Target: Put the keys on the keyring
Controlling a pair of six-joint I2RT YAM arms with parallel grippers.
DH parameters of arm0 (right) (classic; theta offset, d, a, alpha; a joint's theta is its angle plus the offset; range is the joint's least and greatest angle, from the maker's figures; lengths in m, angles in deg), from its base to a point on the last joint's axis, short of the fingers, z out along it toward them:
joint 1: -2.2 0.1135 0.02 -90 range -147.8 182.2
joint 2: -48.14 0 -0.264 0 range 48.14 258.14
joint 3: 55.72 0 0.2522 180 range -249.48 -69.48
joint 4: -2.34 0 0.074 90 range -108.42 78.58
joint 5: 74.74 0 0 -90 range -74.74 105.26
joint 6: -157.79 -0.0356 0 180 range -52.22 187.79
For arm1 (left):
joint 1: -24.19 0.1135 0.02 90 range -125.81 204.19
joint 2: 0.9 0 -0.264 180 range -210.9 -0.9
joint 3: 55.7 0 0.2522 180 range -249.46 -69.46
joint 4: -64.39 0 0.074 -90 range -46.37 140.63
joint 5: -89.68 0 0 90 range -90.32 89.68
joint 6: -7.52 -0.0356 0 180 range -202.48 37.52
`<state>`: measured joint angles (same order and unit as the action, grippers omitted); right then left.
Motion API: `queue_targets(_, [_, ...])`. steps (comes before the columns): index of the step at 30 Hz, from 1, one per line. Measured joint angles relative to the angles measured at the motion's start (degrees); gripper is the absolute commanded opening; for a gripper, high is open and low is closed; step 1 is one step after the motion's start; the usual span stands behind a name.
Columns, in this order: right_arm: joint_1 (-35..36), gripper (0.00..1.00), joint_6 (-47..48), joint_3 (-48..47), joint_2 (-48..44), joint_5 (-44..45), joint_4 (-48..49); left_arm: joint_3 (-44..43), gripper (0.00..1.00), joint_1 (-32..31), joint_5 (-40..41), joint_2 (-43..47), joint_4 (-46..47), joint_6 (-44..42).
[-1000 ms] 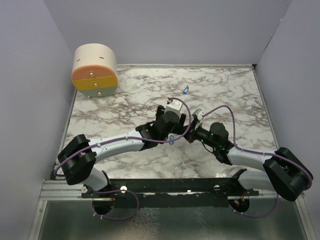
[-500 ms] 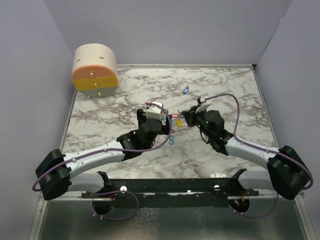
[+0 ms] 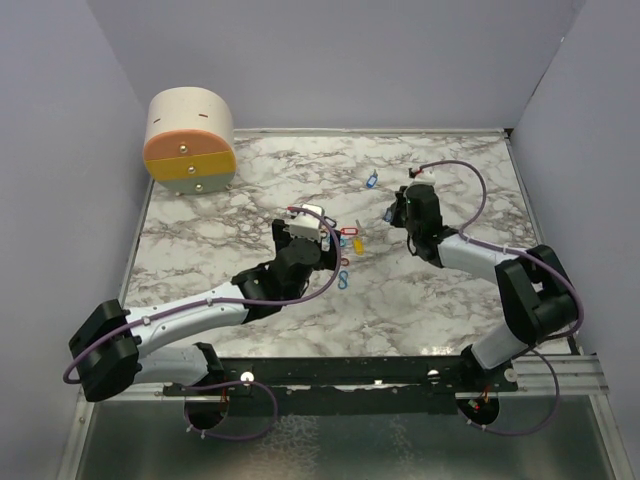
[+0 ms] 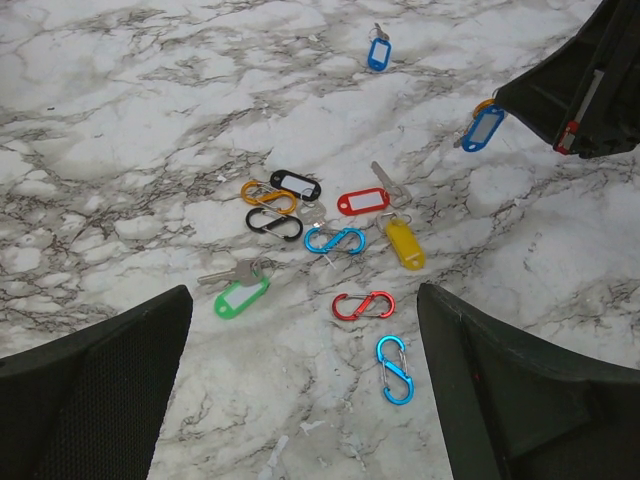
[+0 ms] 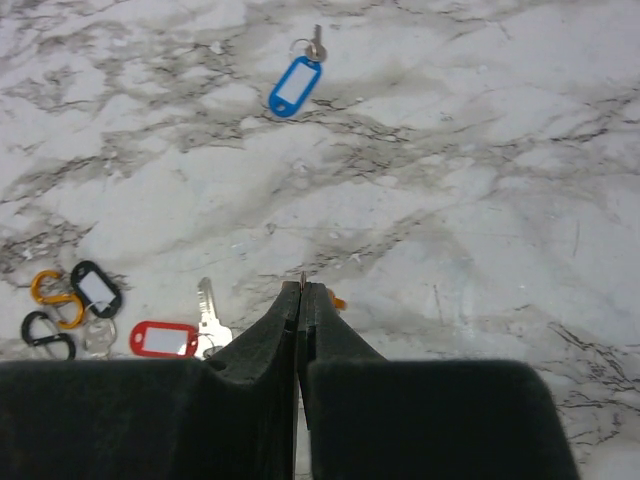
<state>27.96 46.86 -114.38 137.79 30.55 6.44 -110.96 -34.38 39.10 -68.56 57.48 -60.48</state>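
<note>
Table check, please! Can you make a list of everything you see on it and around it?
Surface: marble table, flat.
Job's things: green tag, red tag, yellow tag, black tag with keys and S-clips in one loose pile; lone blue tag lies farther off.
Clutter: round beige-orange box at far left corner.
Grippers: left gripper, jaws wide, above the pile; right gripper, jaws shut, hanging blue tag dangling from it.
Cables: purple cables loop along both arms.
Surroundings: plain walls on three sides.
</note>
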Motion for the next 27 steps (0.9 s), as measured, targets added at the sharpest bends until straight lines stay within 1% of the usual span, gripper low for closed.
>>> queue_targets(4, [-3.06,0.01,-0.28,-0.52,2.49,-0.22,-0.35,-0.02,0.97,0.0,-0.02,-1.22,-0.02,-0.07])
queue_targets(5, [-3.52,0.04,-0.28,-0.85,3.08,-0.26,-0.39,-0.04,0.97,0.0,-0.04,-1.44,-0.02,-0.07])
queue_targets(6, [-3.89,0.1,-0.28,-1.29,3.67,-0.35,-0.5,-0.04,0.97,0.0,-0.04,-1.6,-0.02,-0.07])
queue_targets(8, [-4.79,0.37,-0.52,-2.54,4.83,-0.79,-1.14,-0.15,0.97,0.0,-0.07,-1.97,-0.07,-0.07])
queue_targets(9, [-5.31,0.47,-0.83,-3.15,5.35,-1.2,-1.18,-0.28,0.97,0.0,-0.09,-2.19,-0.07,-0.07])
queue_targets(10, [-5.68,0.55,-0.85,-3.78,5.81,-1.64,-1.25,-0.44,0.97,0.0,-0.11,-2.45,-0.09,-0.07])
queue_targets(11, [-6.03,0.59,-1.09,-4.07,6.01,-1.92,-1.25,-0.7,0.97,0.02,-0.13,-2.73,-0.09,-0.07])
queue_targets(13, [-6.45,0.61,-1.31,-4.2,6.05,-2.45,-1.25,-1.16,0.97,0.0,-0.13,-3.19,-0.09,-0.09])
queue_targets(18, [-6.91,0.61,-1.2,-3.19,4.94,-4.35,-1.14,-1.29,0.96,0.07,-0.15,-3.93,-0.07,-0.07])
queue_targets(23, [-6.56,0.58,-1.29,1.95,-0.52,-10.4,-0.79,-1.57,0.96,0.11,-0.17,-5.62,-0.09,-0.04])
queue_targets(27, [-5.16,0.57,-1.27,6.58,-5.29,-15.08,-0.57,-1.57,0.93,0.35,-0.57,-6.78,-0.17,0.11])
